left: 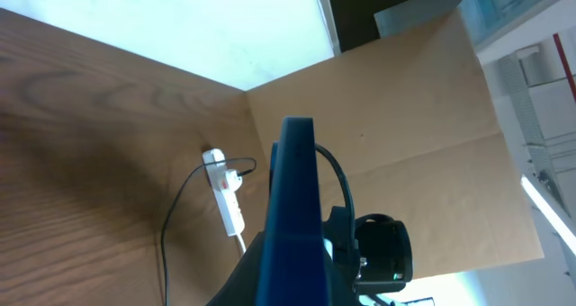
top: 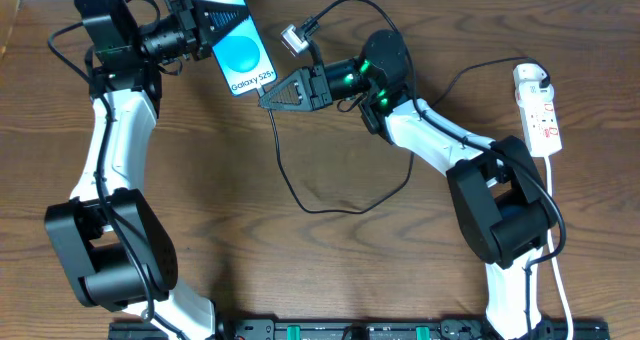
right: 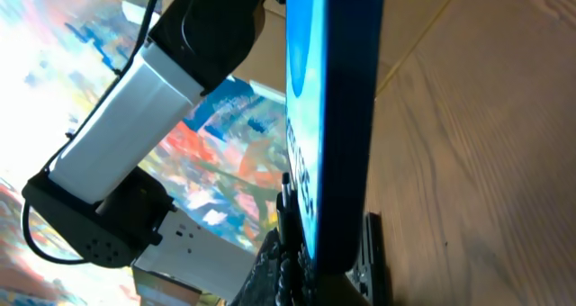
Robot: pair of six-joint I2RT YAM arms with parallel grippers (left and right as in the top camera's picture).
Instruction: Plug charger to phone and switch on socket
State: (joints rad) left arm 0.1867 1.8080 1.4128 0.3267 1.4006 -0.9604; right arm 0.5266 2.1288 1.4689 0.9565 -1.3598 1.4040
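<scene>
Left gripper (top: pixel 205 25) up over the table, left of centre, fingers clamped on the phone (top: pixel 240 42), top end gripped. The phone's bottom edge juts toward the middle with the screen facing up. I read that as holding the port end out free so the other arm can reach it. In the left wrist view the phone (left: pixel 292 207) shows edge-on, off the wood

Right gripper (top: pixel 272 93) is right at the phone's bottom corner, fingers closed narrow on the plug end of the charger (top: pixel 300 202). In the right wrist view the plug tip (right: pixel 285 198) stands just beside the phone (right: pixel 337 117) edge. I can't tell if it's seated in the port or only lined up; my guess is the insertion step is in hand

The black cable hangs slack and loops over the table toward the right, so nothing tugs on the plug

Far right, the adapter (top: pixel 530 77) sits in the top end of the socket (top: pixel 540 110), a white power strip lying flat, well apart from both grippers. Switch state is too small to read; I judge it not yet pressed
</scene>
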